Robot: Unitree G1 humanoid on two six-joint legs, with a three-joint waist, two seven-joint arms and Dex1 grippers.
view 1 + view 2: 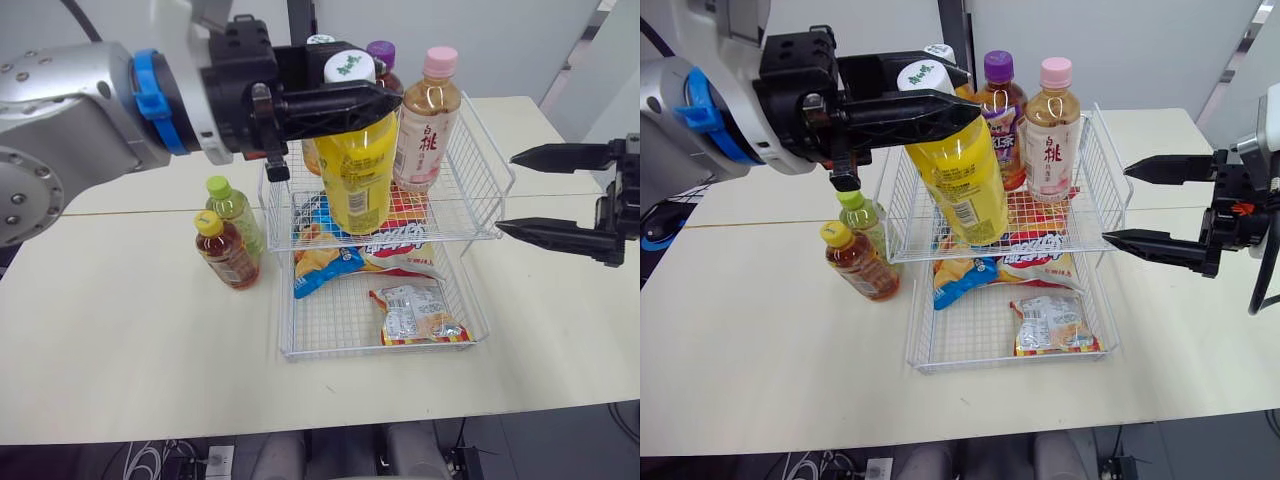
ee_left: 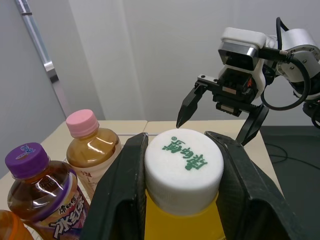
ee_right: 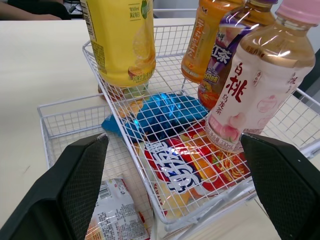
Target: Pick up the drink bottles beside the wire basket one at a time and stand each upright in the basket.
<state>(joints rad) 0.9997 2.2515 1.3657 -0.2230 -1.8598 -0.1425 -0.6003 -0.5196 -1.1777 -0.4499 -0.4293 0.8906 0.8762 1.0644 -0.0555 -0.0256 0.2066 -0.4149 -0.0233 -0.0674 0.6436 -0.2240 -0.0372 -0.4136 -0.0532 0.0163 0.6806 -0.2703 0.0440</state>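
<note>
My left gripper (image 1: 350, 75) is shut on the white cap of a large yellow bottle (image 1: 357, 170). The bottle hangs slightly tilted, its base at the front left of the upper tier of the wire basket (image 1: 440, 238); I cannot tell whether it rests on the mesh. A pink-capped peach drink (image 1: 428, 120), a purple-capped bottle (image 1: 1002, 110) and an orange bottle (image 3: 210, 35) stand upright in that tier. On the table left of the basket stand a green-capped bottle (image 1: 236, 212) and a yellow-capped tea bottle (image 1: 225, 252). My right gripper (image 1: 505, 192) hovers open just right of the basket.
The basket's lower tier holds a clear snack packet (image 1: 415, 312) and a blue chip bag (image 1: 325, 265). A red and blue snack bag (image 3: 175, 165) lies under the upper mesh. The cream table (image 1: 130, 350) extends wide to the left and front.
</note>
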